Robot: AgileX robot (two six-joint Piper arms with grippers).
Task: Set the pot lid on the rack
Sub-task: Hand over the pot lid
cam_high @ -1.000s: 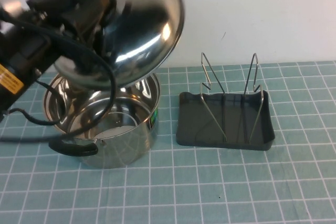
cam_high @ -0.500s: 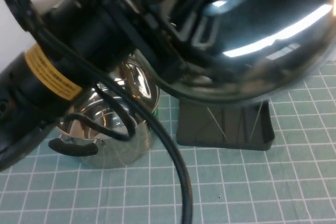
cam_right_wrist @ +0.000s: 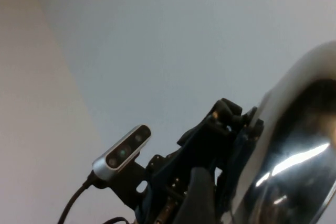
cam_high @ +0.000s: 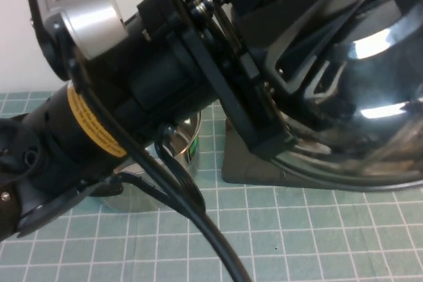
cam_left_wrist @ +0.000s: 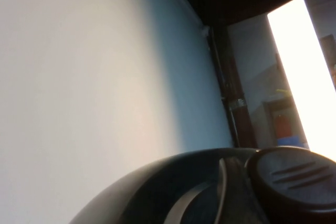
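Left gripper (cam_high: 264,90) high at upper centre, clamped on pot lid (cam_high: 370,123) filling upper right, above rack (cam_high: 246,163). Right gripper out of view.

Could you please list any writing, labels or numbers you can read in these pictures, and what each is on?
Yellow label on the left arm, whose claw holds the pot lid above the rack: print blurred, unreadable.
Green sticker on the pot: unreadable.
Right claw: not in view.
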